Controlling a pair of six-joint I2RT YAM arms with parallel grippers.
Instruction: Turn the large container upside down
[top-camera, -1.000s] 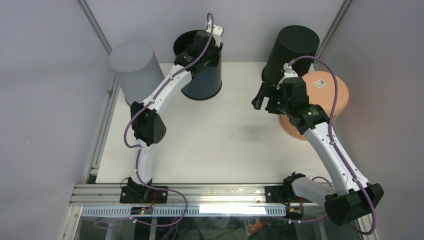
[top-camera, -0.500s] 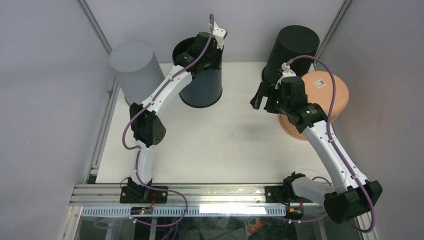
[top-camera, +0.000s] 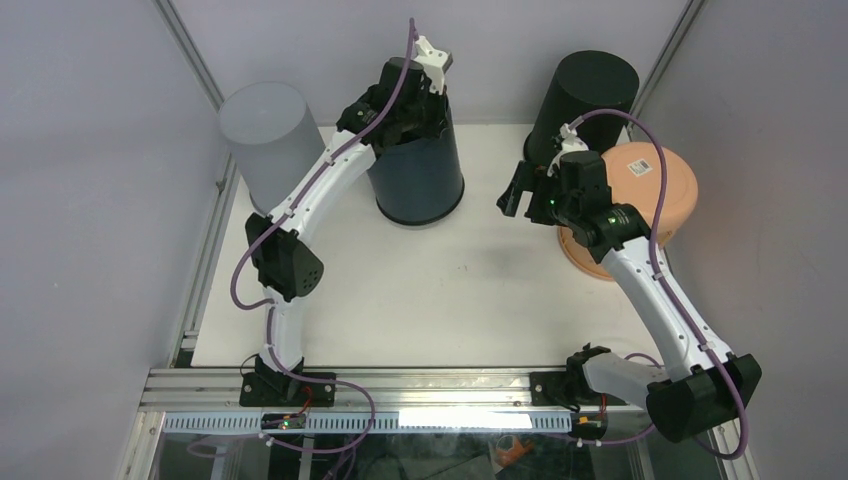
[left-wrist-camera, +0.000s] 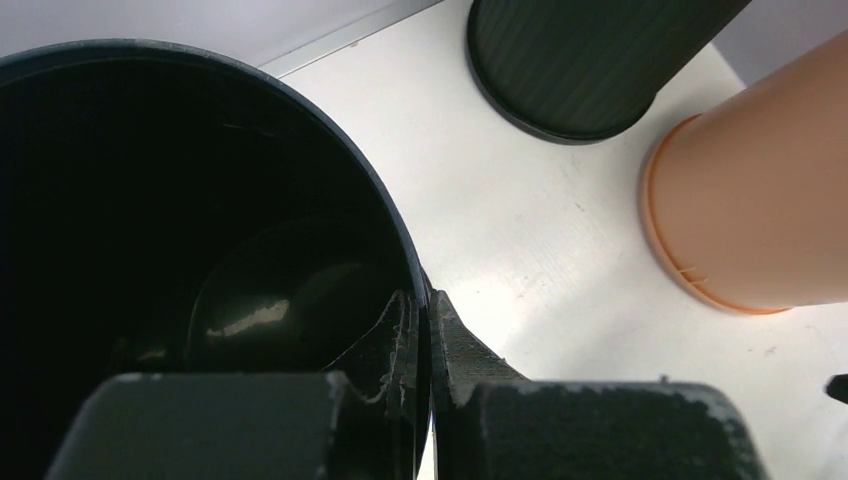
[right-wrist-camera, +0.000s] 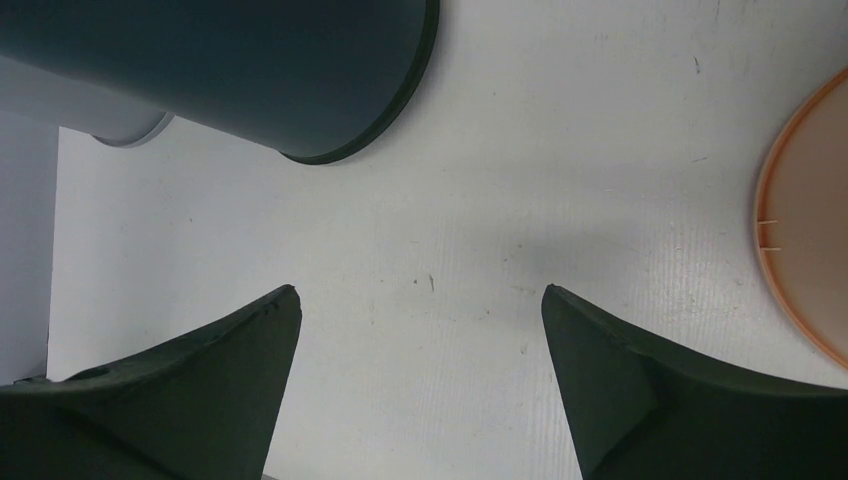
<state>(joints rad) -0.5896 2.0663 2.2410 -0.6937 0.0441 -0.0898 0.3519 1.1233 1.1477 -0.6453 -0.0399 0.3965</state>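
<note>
Since a second ago, the left gripper (left-wrist-camera: 422, 305) has gone from part open to fully clamped. The large container (top-camera: 420, 175) has shifted with it toward the table's middle. Its open mouth, plain in the earlier top view, is now hidden under the wrist.

We record the following.

Large container: dark blue-grey, mouth up, at the back of the white table (top-camera: 450, 290). It is between the grey container (top-camera: 265, 130) on the left and the black container (top-camera: 590, 95) on the right, apart from both. We cannot tell whether its base rests on the table or is just clear of it.

Left gripper: above the container, at its top edge. The wrist view shows the fingers (left-wrist-camera: 395, 345) astride the rim, one inside the wall and one outside, pinched tight on it. The container's dark floor shows below the inner finger.

Right gripper (right-wrist-camera: 420, 290): jaws spread wide with nothing between them. It hangs over bare table near the middle, just beside the orange container (top-camera: 655, 185) and well apart from the large container. Its own camera catches the large container's lower edge at the top left of its view.

Other items: the grey, black and orange containers each show a closed end uppermost. The orange one bears a white label (top-camera: 640, 167) on that end. The black one has a ribbed wall.
</note>
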